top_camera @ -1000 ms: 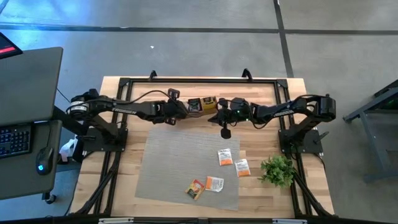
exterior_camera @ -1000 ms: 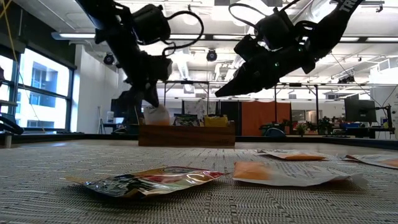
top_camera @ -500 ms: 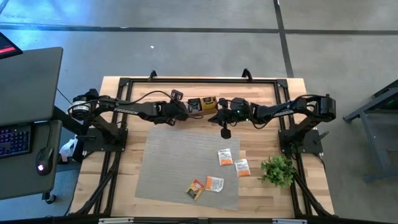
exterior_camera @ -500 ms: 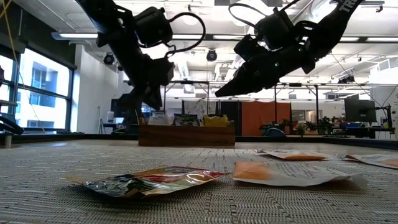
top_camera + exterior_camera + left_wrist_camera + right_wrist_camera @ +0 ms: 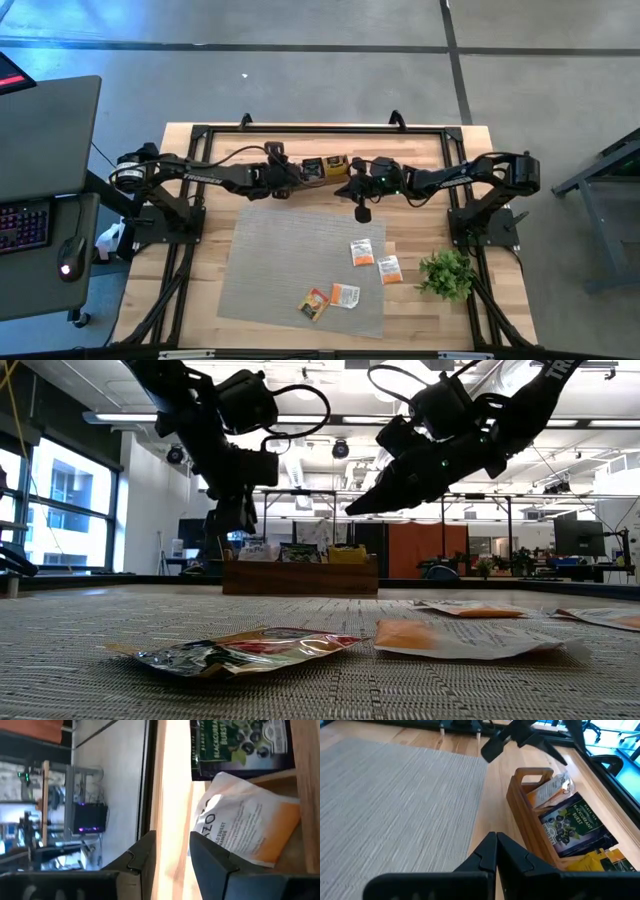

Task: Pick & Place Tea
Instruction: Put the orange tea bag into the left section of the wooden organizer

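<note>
A wooden box (image 5: 327, 169) stands at the table's far middle, with tea sachets standing in it. A white-and-orange sachet (image 5: 245, 827) leans in its left end compartment, beside a black one (image 5: 570, 825) and a yellow one (image 5: 594, 862). My left gripper (image 5: 172, 840) is open just above that end of the box (image 5: 300, 578), with nothing between its fingers. My right gripper (image 5: 496, 837) is shut and empty, and it hangs over the bare wood beyond the mat's far edge, at the right end of the box. Several more sachets lie flat on the grey mat (image 5: 300, 270), among them an orange-printed one (image 5: 361, 252) and a dark foil one (image 5: 240, 652).
A small green plant (image 5: 447, 272) stands off the mat's right edge near the front. The black table frame (image 5: 320, 128) runs along the far edge behind the box. A desk with a keyboard (image 5: 25, 225) stands left of the table.
My left gripper has opened and rolled at the wrist while staying over the box's left end. It has let go of the white-and-orange sachet, which has dropped from below its fingers into the box's end compartment. My right arm has kept still.
</note>
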Robot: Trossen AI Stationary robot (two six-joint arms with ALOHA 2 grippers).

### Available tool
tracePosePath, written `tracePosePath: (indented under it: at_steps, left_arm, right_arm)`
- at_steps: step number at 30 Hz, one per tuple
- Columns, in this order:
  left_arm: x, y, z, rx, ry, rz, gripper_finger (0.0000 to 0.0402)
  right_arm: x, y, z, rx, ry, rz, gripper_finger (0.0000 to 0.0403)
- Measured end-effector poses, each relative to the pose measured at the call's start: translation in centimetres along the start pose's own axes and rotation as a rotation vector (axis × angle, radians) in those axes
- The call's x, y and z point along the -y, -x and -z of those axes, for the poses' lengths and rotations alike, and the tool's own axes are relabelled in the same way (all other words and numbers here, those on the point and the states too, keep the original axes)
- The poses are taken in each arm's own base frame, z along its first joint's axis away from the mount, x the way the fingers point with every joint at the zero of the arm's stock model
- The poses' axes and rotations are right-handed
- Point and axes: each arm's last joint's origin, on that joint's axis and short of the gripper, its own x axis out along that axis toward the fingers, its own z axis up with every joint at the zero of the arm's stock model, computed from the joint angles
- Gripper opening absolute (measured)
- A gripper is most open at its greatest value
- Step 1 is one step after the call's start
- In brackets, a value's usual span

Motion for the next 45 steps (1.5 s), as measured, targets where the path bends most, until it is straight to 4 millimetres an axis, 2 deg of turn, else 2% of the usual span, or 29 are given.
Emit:
tracePosePath:
  at_steps: [6,13,21,25,30,33,38,45]
  left_arm:
    - [-0.1,0.1,0.0,-0.004,0.161,-0.012,0.0115]
    - [-1.6,1.8,0.6,0.023,0.317,0.02,0.0115]
    - [-3.5,4.1,1.7,0.049,0.41,0.053,0.0115]
    - [-3.8,4.4,1.9,0.052,0.439,0.053,0.0115]
    - [-3.8,4.5,2.1,0.049,0.449,0.063,0.0115]
    - [-3.7,4.5,2.1,0.05,0.451,0.074,0.0115]
    - [-3.7,4.5,2.0,0.052,0.479,0.086,0.0115]
    - [-3.6,4.5,2.0,0.061,0.483,0.119,0.0115]
  right_arm:
    - [-0.2,-0.1,-0.3,0.025,-0.031,-0.006,0.0005]
    - [-1.8,-0.5,-1.2,0.037,-0.014,-0.057,0.0015]
    - [-5.3,-1.4,-3.5,-0.134,-0.046,-0.143,0.0071]
    - [-7.7,-1.2,-3.8,-0.281,-0.101,-0.209,0.0107]
    - [-10.5,-0.5,-3.1,-0.438,-0.171,-0.261,0.014]
    - [-11.7,0.1,-2.3,-0.531,-0.181,-0.235,0.0151]
    - [-12.4,0.7,-1.5,-0.618,-0.118,-0.127,0.0159]
    - [-12.6,-0.1,-0.1,-0.694,-0.151,-0.11,0.0159]
